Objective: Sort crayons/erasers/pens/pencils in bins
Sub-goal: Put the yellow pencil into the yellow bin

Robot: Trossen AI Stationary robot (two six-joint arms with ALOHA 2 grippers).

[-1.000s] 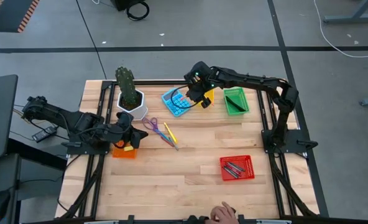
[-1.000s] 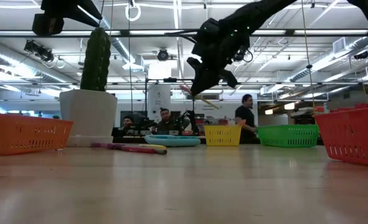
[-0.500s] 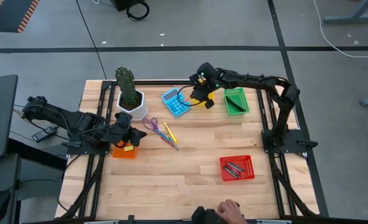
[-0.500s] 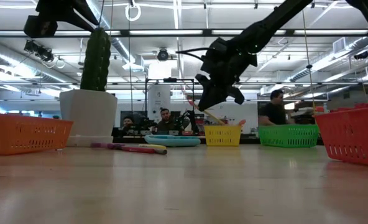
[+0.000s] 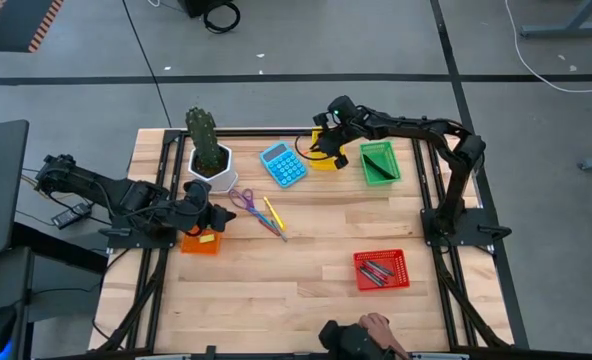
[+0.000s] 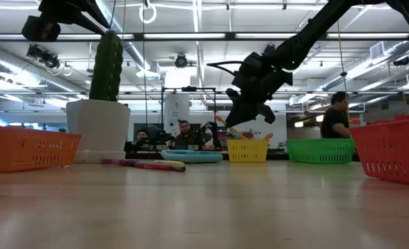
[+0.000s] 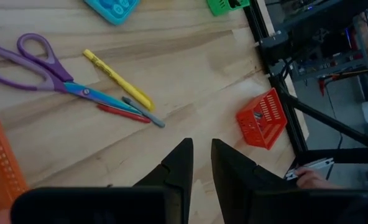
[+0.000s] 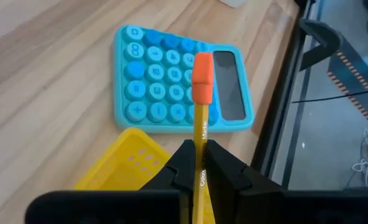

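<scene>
My right gripper (image 5: 326, 137) hangs at the far side of the table, above the yellow bin (image 5: 325, 159), and is shut on a yellow pencil (image 8: 201, 124) with an orange eraser tip (image 8: 202, 76). The low view shows the pencil (image 6: 233, 128) slanting below the gripper, over the yellow bin (image 6: 248, 149). My left gripper (image 5: 212, 219) hovers at the table's left, high above the table, beyond and right of the orange bin (image 5: 200, 243); its fingers (image 7: 199, 152) stand a narrow gap apart with nothing between them. The red bin (image 5: 381, 269) holds dark pens. My right gripper pinches the pencil's yellow shaft (image 8: 201, 138) between its two fingers. The pencil runs along the fingers, and its eraser end sticks out past the fingertips. The fingers slant down from the table's right. The pencil is lifted clear, tilted above the yellow bin.
A blue calculator (image 5: 283, 164) lies left of the yellow bin and a green bin (image 5: 379, 162) right of it. A cactus pot (image 5: 212, 161) stands far left. Purple scissors (image 7: 41, 62), a yellow stick (image 7: 117, 79) and thin red and grey sticks (image 7: 131, 112) lie mid-table. A person's hand (image 5: 371, 330) shows at the near edge.
My right gripper has carried the pencil from above the calculator toward the table's right and down, and it is now over the yellow bin. The pencil has stayed in the same hold and stays clear of the table.
</scene>
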